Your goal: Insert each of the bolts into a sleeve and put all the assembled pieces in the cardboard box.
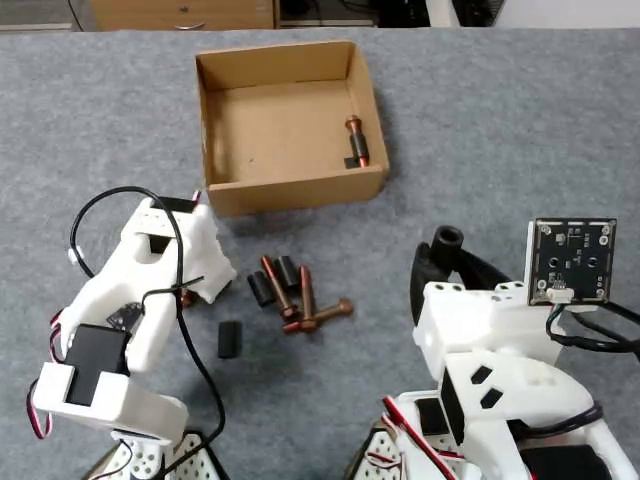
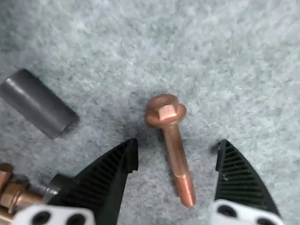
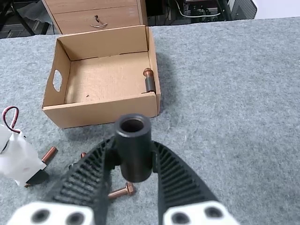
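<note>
My left gripper [image 2: 178, 152] is open and low over the grey mat, its fingers either side of a copper bolt [image 2: 171, 140] lying flat, head away from the wrist. In the high view this gripper [image 1: 192, 293] is left of the loose parts. My right gripper [image 3: 134, 154] is shut on a black sleeve [image 3: 134, 146] held upright, bore facing up; from above it [image 1: 446, 240] sits right of the parts. The cardboard box [image 1: 290, 190] holds one bolt-in-sleeve piece [image 1: 356, 143] by its right wall.
Between the arms lie loose sleeves [image 1: 261, 288] [image 1: 288, 270] [image 1: 229, 339] and bolts [image 1: 278, 287] [image 1: 307, 298] [image 1: 328, 313]. Another sleeve [image 2: 37, 103] lies close to the left gripper. A wooden drawer unit [image 3: 93, 18] stands behind the box.
</note>
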Tool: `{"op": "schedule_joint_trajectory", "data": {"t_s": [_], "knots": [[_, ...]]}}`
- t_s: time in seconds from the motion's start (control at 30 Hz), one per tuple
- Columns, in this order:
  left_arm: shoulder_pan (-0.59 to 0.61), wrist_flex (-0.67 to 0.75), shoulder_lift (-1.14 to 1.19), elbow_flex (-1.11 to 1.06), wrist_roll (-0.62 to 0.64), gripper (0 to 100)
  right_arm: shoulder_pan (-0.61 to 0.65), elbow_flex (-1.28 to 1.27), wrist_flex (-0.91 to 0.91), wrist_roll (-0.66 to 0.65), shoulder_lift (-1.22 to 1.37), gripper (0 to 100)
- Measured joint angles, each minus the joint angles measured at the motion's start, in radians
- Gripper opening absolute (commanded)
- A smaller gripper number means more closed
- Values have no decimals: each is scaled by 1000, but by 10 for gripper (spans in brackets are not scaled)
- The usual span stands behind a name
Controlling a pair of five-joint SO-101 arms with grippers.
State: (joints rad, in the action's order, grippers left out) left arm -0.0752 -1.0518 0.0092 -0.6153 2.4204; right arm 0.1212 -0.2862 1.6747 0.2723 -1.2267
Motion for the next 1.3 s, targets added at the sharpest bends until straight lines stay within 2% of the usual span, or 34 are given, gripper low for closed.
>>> {"op": "schedule_joint_trajectory", "data": {"t_s": [0.13, 0.4, 0.47, 0.97, 1.3], "knots": [[0, 3, -2, -14, 0, 94, 0, 9, 0, 0, 0, 2], [25, 5, -5, -25, -2, 78, 0, 17, 0, 0, 0, 2], [25, 5, -5, -25, -2, 21, 0, 17, 0, 0, 0, 2], [29, -78, -2, -6, -9, 20, 0, 17, 0, 0, 0, 2], [120, -296, 0, 178, -315, 20, 0, 17, 18, 0, 0, 2]]}}
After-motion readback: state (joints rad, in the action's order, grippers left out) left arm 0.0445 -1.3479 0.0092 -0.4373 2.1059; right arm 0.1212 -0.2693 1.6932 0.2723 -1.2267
